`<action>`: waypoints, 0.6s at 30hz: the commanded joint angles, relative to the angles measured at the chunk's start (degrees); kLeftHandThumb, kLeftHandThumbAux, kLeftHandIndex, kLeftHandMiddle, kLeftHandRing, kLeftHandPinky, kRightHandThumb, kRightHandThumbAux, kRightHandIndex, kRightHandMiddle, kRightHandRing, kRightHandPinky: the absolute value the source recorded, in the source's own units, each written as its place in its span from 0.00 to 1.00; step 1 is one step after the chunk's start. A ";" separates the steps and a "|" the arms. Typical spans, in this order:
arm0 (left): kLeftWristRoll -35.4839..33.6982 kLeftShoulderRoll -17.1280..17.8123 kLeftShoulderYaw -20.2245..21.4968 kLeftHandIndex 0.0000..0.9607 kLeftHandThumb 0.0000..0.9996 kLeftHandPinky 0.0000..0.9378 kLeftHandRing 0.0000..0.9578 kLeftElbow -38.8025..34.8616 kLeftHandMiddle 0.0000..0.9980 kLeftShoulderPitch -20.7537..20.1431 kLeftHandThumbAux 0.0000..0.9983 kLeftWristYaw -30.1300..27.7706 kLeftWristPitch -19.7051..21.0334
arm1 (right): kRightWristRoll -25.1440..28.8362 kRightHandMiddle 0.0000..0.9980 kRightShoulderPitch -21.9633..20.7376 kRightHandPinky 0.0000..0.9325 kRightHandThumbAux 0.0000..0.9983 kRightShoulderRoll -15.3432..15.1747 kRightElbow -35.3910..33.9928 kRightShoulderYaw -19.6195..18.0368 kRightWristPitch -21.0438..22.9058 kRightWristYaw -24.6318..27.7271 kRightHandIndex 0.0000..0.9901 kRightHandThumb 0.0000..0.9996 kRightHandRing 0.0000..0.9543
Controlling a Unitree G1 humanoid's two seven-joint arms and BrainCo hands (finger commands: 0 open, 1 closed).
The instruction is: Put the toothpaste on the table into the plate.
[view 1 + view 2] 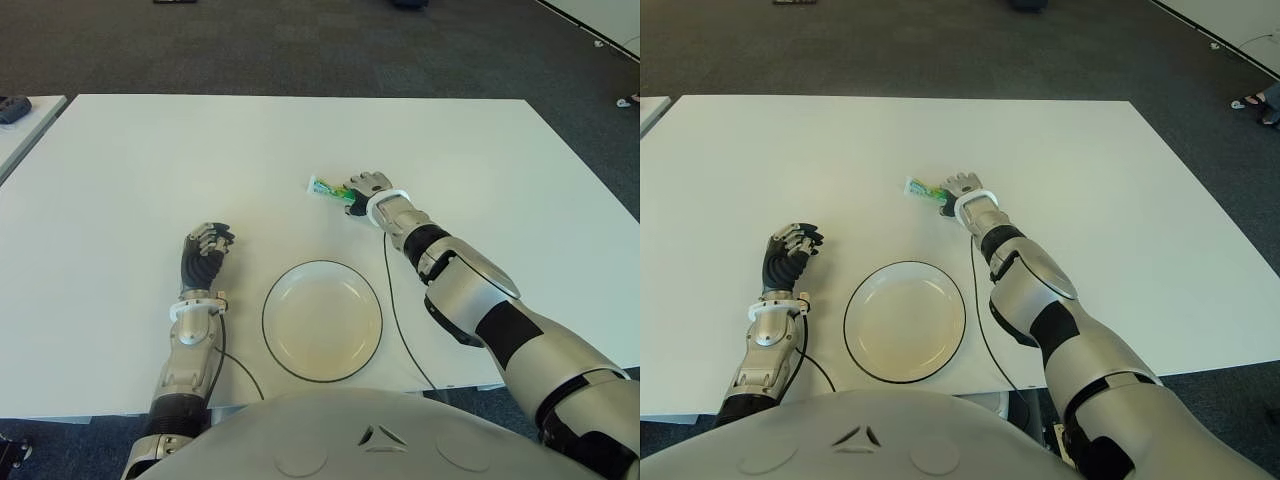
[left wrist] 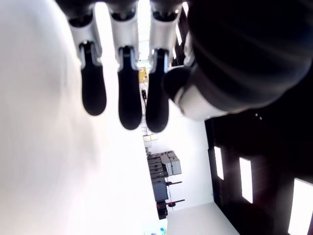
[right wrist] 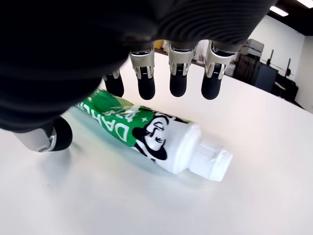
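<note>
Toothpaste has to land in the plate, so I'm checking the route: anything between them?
Nothing visible. Bare table lies between the toothpaste, under the right hand, and the plate. The left hand shows left of the plate.

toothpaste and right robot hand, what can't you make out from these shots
- Toothpaste: its tail end is hidden under the palm of the right robot hand in the right wrist view.
- Eye views: the hand covers one end of the tube.
- Fingertip contact with the tube: cannot tell.
- Label print: partly cut off.
</note>
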 commanded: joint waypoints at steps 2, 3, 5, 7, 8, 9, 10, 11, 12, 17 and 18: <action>0.32 -0.37 0.10 0.44 0.70 0.52 0.51 -0.60 0.49 0.54 0.72 -0.22 0.95 | 1.51 0.00 1.30 0.00 0.29 0.84 0.42 -1.80 -1.36 -0.91 0.00 0.54 0.00; 0.41 -0.39 0.09 0.44 0.70 0.52 0.51 -0.70 0.49 0.62 0.72 -0.13 0.98 | 1.66 0.00 1.43 0.00 0.28 1.00 0.48 -2.08 -1.45 -1.05 0.00 0.54 0.00; 0.71 -0.45 0.10 0.44 0.70 0.52 0.51 -1.03 0.49 0.87 0.72 0.19 1.13 | 2.55 0.00 1.68 0.00 0.28 1.26 0.50 -3.36 -1.82 -1.33 0.00 0.54 0.00; 1.00 -0.53 0.13 0.44 0.70 0.52 0.51 -1.26 0.49 1.06 0.72 0.49 1.23 | 3.63 0.00 1.91 0.00 0.28 1.64 0.57 -4.76 -1.97 -1.54 0.00 0.54 0.00; 1.13 -0.58 0.15 0.44 0.70 0.52 0.52 -1.36 0.50 1.15 0.72 0.61 1.25 | 4.12 0.00 2.02 0.00 0.29 1.85 0.64 -5.32 -1.98 -1.62 0.00 0.54 0.00; 1.29 -0.60 0.20 0.44 0.70 0.53 0.52 -1.39 0.50 1.22 0.72 0.78 1.11 | 5.40 0.00 2.21 0.00 0.29 2.04 0.65 -6.72 -2.10 -1.73 0.00 0.54 0.00; 1.41 -0.64 0.23 0.44 0.70 0.53 0.52 -1.46 0.50 1.32 0.72 0.89 1.00 | 6.28 0.00 2.35 0.00 0.30 2.15 0.65 -7.72 -2.21 -1.81 0.00 0.53 0.00; 1.49 -0.66 0.26 0.44 0.70 0.53 0.52 -1.50 0.50 1.38 0.72 0.94 0.92 | 6.75 0.00 2.42 0.00 0.31 2.19 0.66 -8.34 -2.30 -1.86 0.00 0.53 0.00; 1.49 -0.65 0.34 0.44 0.70 0.53 0.52 -1.55 0.50 1.43 0.72 0.92 0.85 | 7.70 0.00 2.52 0.00 0.31 2.32 0.64 -9.40 -2.30 -2.04 0.00 0.53 0.00; 1.63 -0.88 0.71 0.45 0.70 0.53 0.53 -1.81 0.50 1.87 0.72 1.26 0.33 | 11.18 0.00 2.93 0.01 0.43 2.84 0.60 -13.33 -2.30 -3.73 0.00 0.47 0.00; 1.68 -0.93 0.76 0.45 0.70 0.53 0.53 -1.84 0.50 1.96 0.72 1.39 0.23 | 11.73 0.00 3.02 0.01 0.45 2.90 0.56 -13.92 -2.37 -4.19 0.00 0.46 0.00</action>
